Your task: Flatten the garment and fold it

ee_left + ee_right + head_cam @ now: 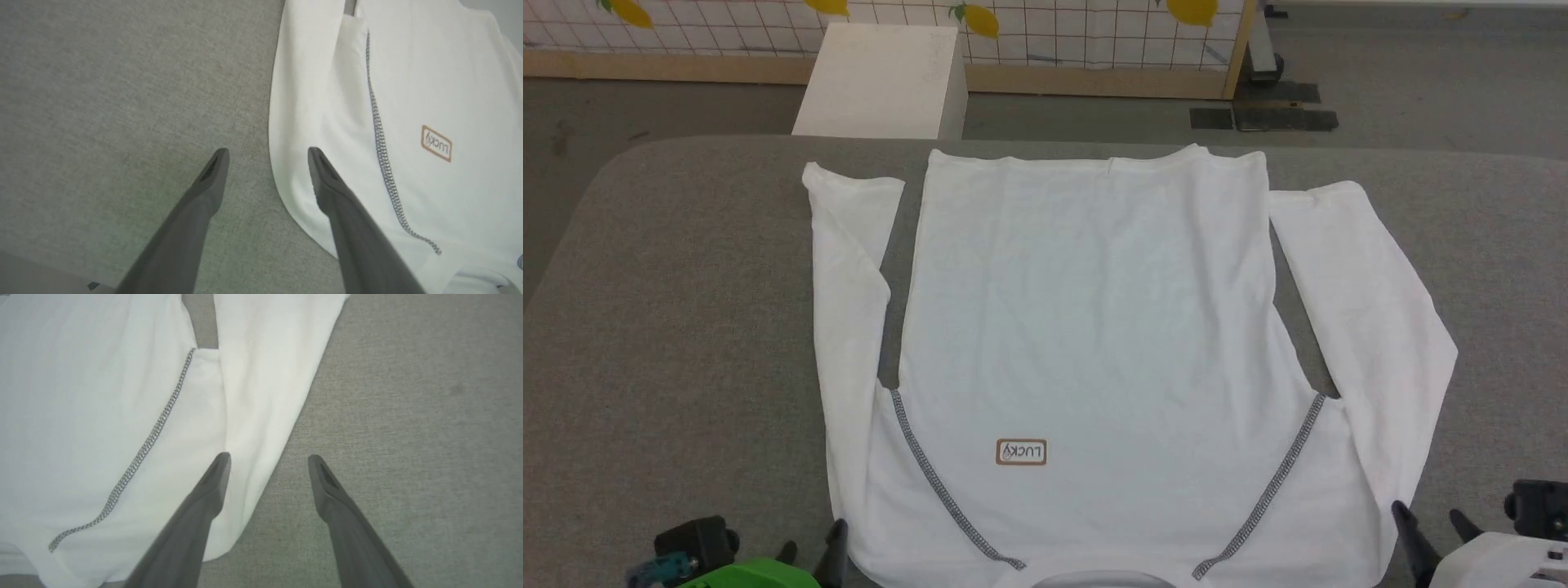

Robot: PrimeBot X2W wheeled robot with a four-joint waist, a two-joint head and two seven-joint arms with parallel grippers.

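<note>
Now garment (1094, 327) lies flat on worktop (686, 286), left claw (267, 153) and right claw (267, 456) both spread and empty at its near corners; I fear a single-layer pinch drags wrinkles in.

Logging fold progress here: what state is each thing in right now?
garment: spread flat, unfolded, label facing up.
left gripper: open, empty, at the garment's edge.
right gripper: open, empty, at the garment's edge.
white box: upright, beyond the grey surface.
</note>
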